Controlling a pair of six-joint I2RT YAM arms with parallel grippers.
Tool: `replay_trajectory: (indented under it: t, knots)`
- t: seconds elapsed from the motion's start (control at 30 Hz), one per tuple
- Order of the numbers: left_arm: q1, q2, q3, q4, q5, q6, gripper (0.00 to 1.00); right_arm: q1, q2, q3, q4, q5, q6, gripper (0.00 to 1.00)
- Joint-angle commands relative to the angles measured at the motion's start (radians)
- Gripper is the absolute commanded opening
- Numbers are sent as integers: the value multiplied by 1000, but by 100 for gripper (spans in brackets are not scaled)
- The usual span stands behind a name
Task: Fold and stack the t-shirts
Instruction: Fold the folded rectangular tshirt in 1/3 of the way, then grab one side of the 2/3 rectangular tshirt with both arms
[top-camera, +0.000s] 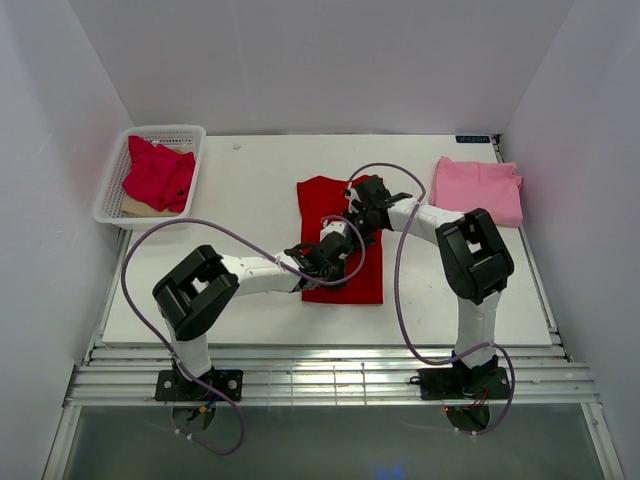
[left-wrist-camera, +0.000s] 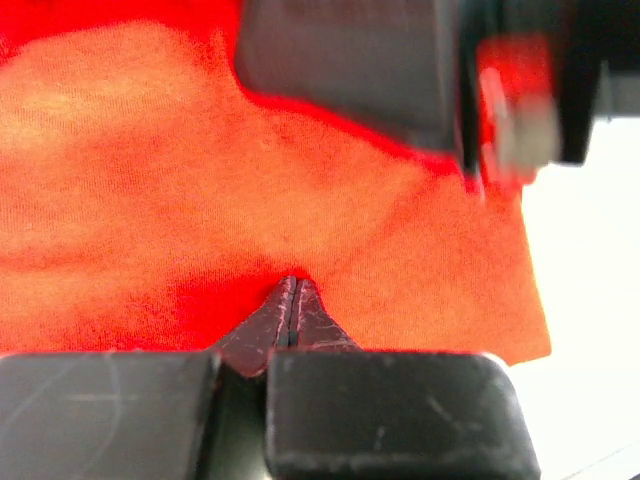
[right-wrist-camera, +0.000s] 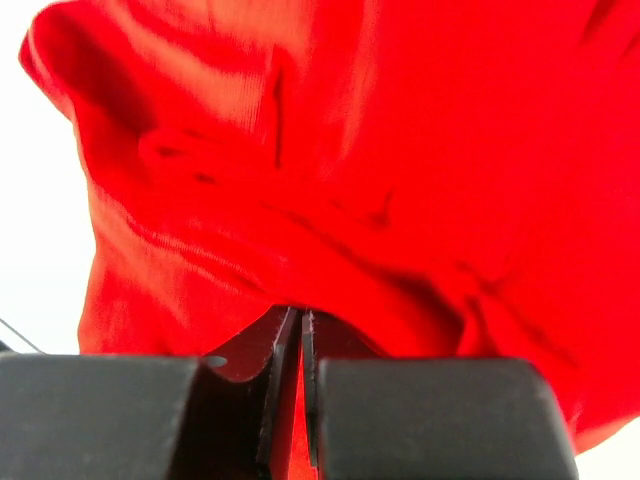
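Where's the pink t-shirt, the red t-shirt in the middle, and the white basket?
pink t-shirt (top-camera: 478, 190): top view, middle of the folded cloth.
red t-shirt (top-camera: 320, 205): top view, uncovered far-left part of the cloth.
basket (top-camera: 111, 180): top view, its left mesh wall.

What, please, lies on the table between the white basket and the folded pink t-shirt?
The bright red t-shirt lies there, with the left gripper and right gripper both shut on it; the top view shows this.

Top camera overlooks the tabletop (top-camera: 250, 190) from its near edge; wrist cameras hug the red shirt (top-camera: 320, 205) it also shows.
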Motion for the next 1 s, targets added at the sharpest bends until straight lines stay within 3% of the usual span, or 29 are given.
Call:
replay_trajectory:
  t: [0.0,0.43,0.67,0.77,0.9,0.93,0.97]
  knots:
    - [-25,-52,-66,-33,42,-11,0,-1,32,66,-6,28,-25,8]
    - [-96,-52,-45,-35,13,21,0,-16,124,264,-80,146,-97,8]
    - [-96,-85,125,-88,-67,98,0,-27,-44,336,-75,358,-167,8]
    - [-96,-119,193,-137,-113,138,1,-25,-170,267,-76,351,-148,22]
    - [-96,-157,284,-278,-232,130,35,-15,-339,52,-73,300,-78,43]
    - [-94,-157,288,-318,-283,101,59,-12,-366,2,-73,282,-67,45]
    - [-93,-154,290,-402,-305,83,67,-9,-415,-47,-79,271,-58,47]
